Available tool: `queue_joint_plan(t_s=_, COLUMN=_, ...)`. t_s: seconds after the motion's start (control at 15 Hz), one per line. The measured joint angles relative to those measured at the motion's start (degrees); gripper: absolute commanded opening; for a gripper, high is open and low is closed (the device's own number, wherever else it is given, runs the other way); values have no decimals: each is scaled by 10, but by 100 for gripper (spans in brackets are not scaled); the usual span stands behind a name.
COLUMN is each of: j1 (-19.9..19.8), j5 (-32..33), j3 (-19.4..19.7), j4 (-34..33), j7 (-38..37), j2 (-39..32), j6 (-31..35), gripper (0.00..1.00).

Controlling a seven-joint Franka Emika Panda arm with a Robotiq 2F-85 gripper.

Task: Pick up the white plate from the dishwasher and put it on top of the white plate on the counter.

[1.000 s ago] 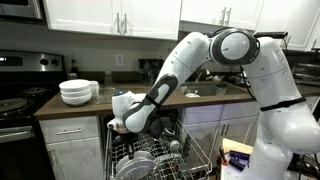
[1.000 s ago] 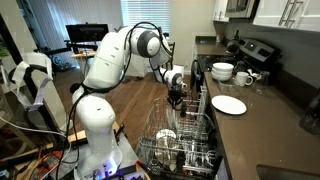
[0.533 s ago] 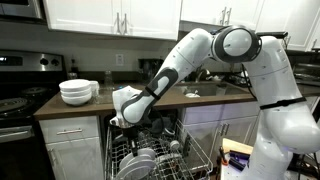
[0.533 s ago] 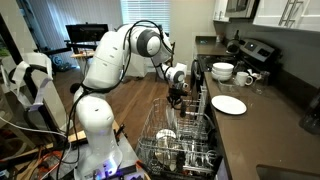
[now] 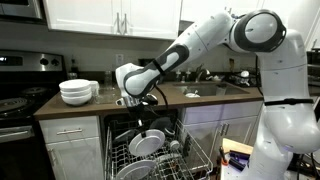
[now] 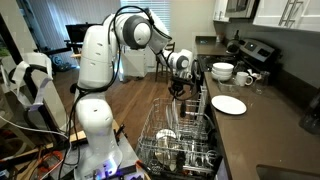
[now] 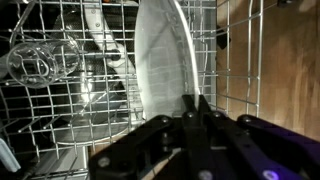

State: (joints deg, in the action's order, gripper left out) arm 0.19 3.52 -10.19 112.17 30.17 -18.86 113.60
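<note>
Toward the left end of the counter (image 5: 95, 106), a stack of white bowls (image 5: 77, 91) is seen in an exterior view. To its right, the gripper (image 5: 138, 124) hangs over the open dishwasher rack (image 5: 195, 160), and the white plate (image 5: 147, 143) is held on edge beneath it, about level with the top of the rack. Whether its lower edge is clear of the tines cannot be told. In the wrist view, the fingers (image 7: 203, 108) are closed narrowly on the plate's rim, with a clear glass (image 7: 40, 60) lying in the rack to the left. The second white plate (image 6: 228, 104), the target, lies flat on the counter, well apart from the gripper and to its right in an exterior view.

The held plate is judged to be glazed ceramic: stiff, brittle, smooth and fairly heavy for a pinch at the rim. It may pivot or slip between the pads. The grip is best kept on the rim, and the plate should be tilted flat gently before it is set down. No brand, label or writing can be read.
</note>
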Motion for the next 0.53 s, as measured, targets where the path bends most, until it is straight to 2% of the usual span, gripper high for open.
queue_joint_plan(t_s=0.27, j1=12, j5=11, j3=2, j4=-2, j7=-7, j2=71, j6=-57, gripper=1)
queue_joint_plan(t_s=0.53, j1=36, j5=54, j3=6, j4=-2, j7=-40, j2=136, j6=-87, gripper=1)
